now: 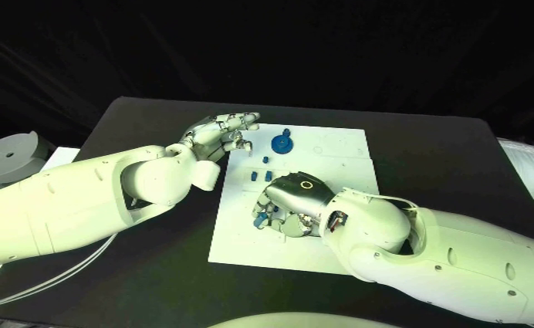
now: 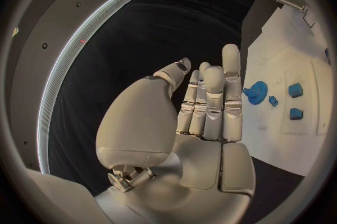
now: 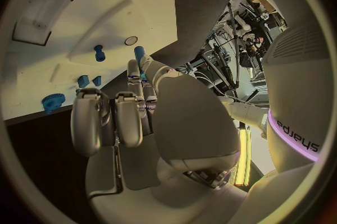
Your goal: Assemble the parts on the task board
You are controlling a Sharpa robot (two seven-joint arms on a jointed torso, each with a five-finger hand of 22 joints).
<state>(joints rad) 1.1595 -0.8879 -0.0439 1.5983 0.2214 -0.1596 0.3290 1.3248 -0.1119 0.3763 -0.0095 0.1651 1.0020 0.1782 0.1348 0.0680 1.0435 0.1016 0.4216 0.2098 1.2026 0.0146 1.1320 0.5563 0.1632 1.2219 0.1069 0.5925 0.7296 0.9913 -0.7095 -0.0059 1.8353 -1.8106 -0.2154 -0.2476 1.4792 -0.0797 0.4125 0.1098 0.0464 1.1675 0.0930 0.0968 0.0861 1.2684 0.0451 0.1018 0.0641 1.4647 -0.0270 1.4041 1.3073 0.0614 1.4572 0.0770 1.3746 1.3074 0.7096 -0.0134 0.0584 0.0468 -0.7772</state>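
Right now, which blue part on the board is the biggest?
The round gear-like part at the board's far edge, near the left hand. It is wide and round; the other blue parts are small blocks.

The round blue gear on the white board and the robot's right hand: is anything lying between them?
Yes. In the head view, small blue pieces lie on the white board between the blue gear and the right hand.

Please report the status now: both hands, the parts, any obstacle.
Left hand open, at task board left edge. Right hand over blue parts, grip unclear. Blue gear stands free. No obstacle seen.
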